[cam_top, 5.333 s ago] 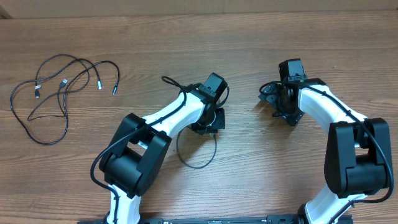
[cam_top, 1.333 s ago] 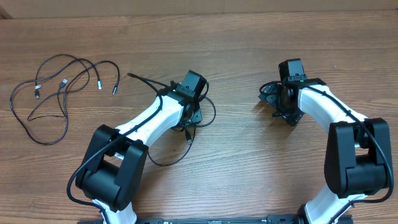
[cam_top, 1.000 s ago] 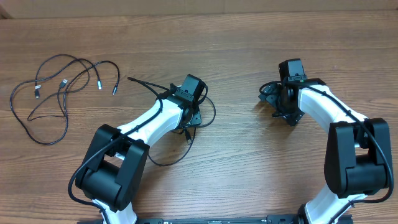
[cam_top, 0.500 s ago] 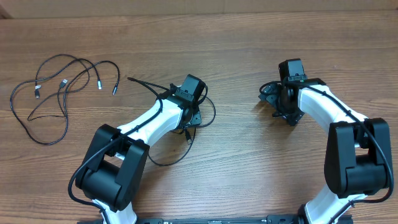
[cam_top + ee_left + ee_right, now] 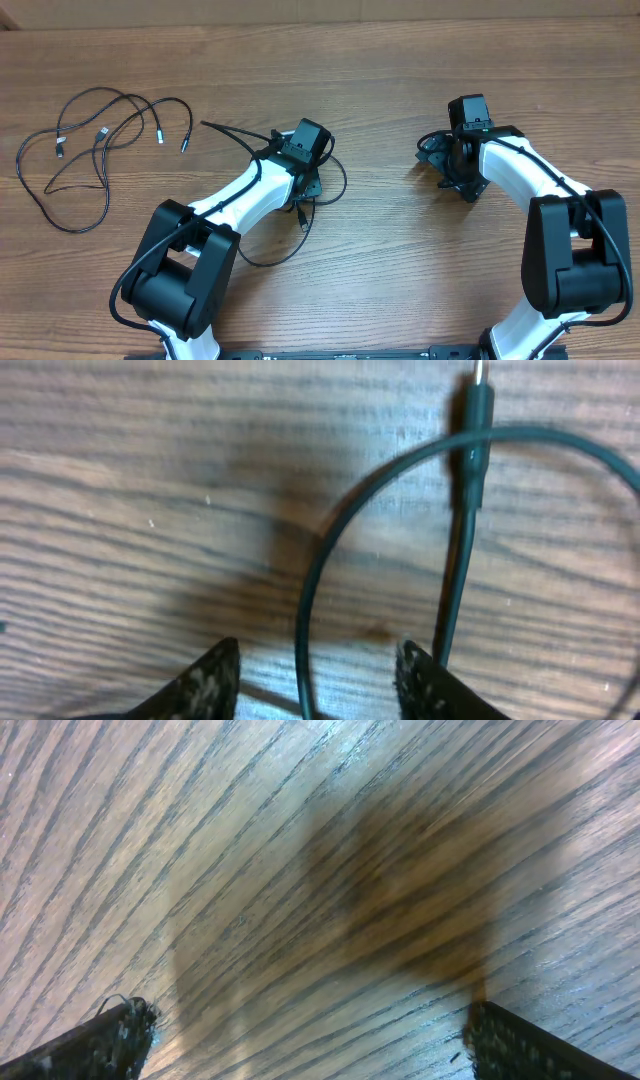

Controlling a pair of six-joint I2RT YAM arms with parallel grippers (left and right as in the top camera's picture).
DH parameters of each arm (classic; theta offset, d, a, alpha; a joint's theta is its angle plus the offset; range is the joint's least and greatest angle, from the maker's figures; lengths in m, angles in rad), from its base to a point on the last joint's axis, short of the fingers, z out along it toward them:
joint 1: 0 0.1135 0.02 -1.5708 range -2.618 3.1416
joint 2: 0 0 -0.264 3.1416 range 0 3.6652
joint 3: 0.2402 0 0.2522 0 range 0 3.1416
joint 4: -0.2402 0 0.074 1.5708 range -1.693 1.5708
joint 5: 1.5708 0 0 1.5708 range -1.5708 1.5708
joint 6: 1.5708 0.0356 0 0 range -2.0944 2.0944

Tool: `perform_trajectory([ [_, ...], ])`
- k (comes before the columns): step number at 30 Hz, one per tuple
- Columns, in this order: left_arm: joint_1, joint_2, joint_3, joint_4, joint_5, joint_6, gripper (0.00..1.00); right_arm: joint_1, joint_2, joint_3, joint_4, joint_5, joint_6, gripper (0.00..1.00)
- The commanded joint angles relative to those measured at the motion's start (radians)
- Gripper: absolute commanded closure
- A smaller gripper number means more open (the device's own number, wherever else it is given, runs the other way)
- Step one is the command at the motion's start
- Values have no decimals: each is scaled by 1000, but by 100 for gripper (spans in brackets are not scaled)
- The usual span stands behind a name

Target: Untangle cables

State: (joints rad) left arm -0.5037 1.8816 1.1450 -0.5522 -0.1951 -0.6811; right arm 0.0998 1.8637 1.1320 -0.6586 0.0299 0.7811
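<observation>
**Materials and shapes.** The table (image 5: 400, 60) is wood with a pronounced straight grain and a slight sheen. The tangled cables (image 5: 90, 140) lie at the table's far left, well apart from both arms. They are thin, black, round cords in overlapping loops with small, light-tipped plug ends. A separate cable (image 5: 270, 255) of the same kind lies under and around the left arm. One loop curves out beside the wrist, a larger loop sags toward the near edge, and a bend of the arm's own wire points up and left.

In the left wrist view, this cable arches across the grain. Its plug (image 5: 478, 420) is a slim dark cylinder with a metal tip.

**Gripper state.**
- The left gripper (image 5: 318, 682) is partly spread. The gap between its mottled black fingers (image 5: 215, 678) is far wider than the cord. One strand runs between them and is not pinched, so treat the cable as released.
- The right gripper (image 5: 315, 1038) is spread wide over bare wood and grasps nothing.

**Change from earlier frames.**
- Since the earliest frame, the left arm has swung leftward. The separate cable has moved with it and has changed from one round loop into two.
- Over the last half second, the bend of the left arm's own wire has shifted slightly.
- The tangled cables and the right arm are unchanged.
</observation>
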Motion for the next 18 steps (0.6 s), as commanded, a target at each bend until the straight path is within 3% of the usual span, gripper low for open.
perform_trajectory([
  [1,0,12,-11,3,-40,-8,45,-1,27,-20,-2,-2,-4,0],
  [18,7,29,-11,3,35,-8,39,-1,27,-20,-2,-1,-4,0],
])
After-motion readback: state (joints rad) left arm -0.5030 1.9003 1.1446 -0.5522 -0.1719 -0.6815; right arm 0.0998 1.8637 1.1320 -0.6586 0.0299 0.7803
